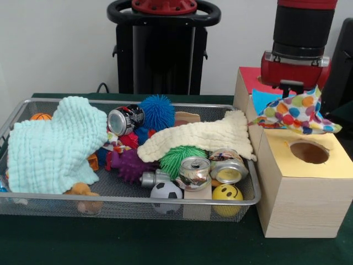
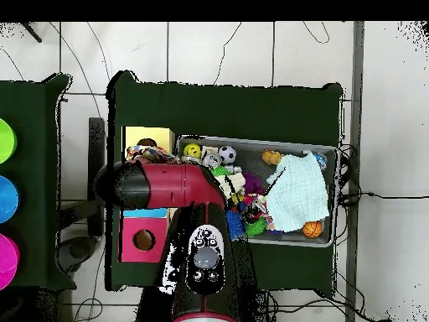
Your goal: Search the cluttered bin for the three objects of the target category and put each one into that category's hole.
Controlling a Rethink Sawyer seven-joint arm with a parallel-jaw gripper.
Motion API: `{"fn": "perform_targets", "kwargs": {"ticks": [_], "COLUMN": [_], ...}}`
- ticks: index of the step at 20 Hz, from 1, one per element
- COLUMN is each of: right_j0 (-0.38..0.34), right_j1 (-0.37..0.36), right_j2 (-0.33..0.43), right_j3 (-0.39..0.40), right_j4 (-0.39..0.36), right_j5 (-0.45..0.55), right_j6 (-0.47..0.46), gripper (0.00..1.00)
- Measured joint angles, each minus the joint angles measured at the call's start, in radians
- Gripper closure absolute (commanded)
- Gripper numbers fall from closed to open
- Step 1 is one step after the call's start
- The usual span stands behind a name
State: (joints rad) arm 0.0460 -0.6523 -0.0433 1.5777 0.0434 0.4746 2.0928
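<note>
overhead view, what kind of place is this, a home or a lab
Most likely a robotics lab or test room. A red and black robot arm reaches over a green-covered table, a wire mesh bin holds assorted toys and cans, and cables trail across a tiled floor.

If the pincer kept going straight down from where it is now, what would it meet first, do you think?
Probably the yellow top of the box, close behind its hole; the dotted cloth hanging under the pincer would land first. Depth is unclear.

Red and black arm, upright above, tool hidden low at its end.
</note>
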Motion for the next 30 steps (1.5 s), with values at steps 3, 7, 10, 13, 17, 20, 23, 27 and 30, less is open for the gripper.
{"fn": "perform_targets", "kwargs": {"ticks": [3,7,10,13,17,20,23,27,30], "right_j0": [0.000,0.006,0.020,0.042,0.085,0.120,0.139,0.144,0.143], "right_j1": [0.017,0.039,0.050,0.057,0.074,0.092,0.106,0.121,0.128], "right_j2": [-0.003,-0.011,-0.020,-0.036,-0.063,-0.082,-0.094,-0.098,-0.100], "right_j3": [-0.001,-0.005,-0.009,-0.015,-0.034,-0.059,-0.078,-0.095,-0.104], "right_j4": [0.008,0.025,0.049,0.069,0.102,0.133,0.150,0.173,0.180], "right_j5": [-0.012,-0.013,-0.013,-0.013,-0.013,-0.013,-0.013,-0.017,-0.029], "right_j6": [0.000,0.000,0.000,0.000,0.000,0.000,0.000,0.000,0.000], "gripper": [1.00,1.00,1.00,1.00,1.00,1.00,1.00,1.00,1.00]}}
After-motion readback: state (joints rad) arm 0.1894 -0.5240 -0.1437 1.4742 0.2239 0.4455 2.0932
